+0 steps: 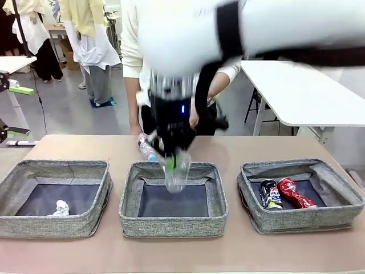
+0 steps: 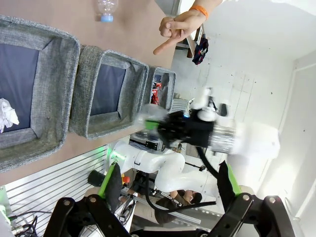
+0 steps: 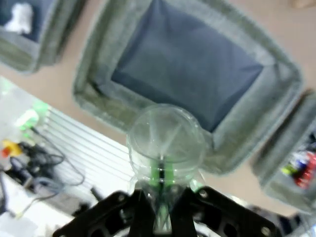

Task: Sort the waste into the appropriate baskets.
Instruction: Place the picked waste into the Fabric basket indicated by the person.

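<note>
right gripper [image 1: 171,161]: clenched on clear plastic cup [image 1: 178,171], held above middle basket [image 1: 173,225], cup bottom pointing down.
left gripper [image 2: 170,195]: released, fingers wide, nothing btw. them, raised off the bench [image 1: 228,251].
left basket [image 1: 51,224]: paper ball [image 1: 60,208] inside.
right basket [image 1: 302,220]: red can [image 1: 294,193] + dark printed can [image 1: 270,194], side by side.
bottle [image 2: 105,9]: lies on bench behind middle basket, blue cap.
person's hand [image 2: 177,28]: pointing, near the bottle.

A white side table [image 1: 308,94] stands beyond the brown tabletop [image 1: 239,251] (bare wood-tone).
</note>
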Controlling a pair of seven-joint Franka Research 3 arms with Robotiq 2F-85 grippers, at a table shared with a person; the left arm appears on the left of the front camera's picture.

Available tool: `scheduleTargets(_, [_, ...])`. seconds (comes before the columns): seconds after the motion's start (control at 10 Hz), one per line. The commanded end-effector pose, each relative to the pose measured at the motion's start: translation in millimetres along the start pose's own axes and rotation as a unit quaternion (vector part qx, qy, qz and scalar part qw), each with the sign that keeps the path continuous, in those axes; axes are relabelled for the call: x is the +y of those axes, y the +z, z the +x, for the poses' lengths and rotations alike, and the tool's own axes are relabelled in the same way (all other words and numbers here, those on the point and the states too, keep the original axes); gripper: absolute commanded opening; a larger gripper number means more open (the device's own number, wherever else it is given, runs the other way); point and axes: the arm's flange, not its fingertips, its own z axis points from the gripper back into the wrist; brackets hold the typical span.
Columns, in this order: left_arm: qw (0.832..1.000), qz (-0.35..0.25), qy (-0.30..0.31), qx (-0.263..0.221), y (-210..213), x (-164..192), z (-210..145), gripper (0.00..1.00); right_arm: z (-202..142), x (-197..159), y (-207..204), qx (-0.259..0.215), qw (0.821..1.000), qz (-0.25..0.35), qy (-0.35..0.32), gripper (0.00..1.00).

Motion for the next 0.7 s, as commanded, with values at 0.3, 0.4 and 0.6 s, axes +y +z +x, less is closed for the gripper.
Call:
scheduleTargets(0.3, [1.000,-0.006,0.001,-0.002,0,-2,-2,1.00,-3,-17,14,-0.067,0.995,0.037,-0.059,0.02])
scheduleTargets(0.4, [1.000,-0.006,0.001,-0.002,0,-2,-2,1.00,-3,-17,13,-0.063,0.996,0.036,-0.057,0.02])
scheduleTargets(0.6, [1.000,-0.006,0.001,-0.002,0,-2,-2,1.00,-3,-18,14,-0.061,0.995,0.048,-0.057,0.13])
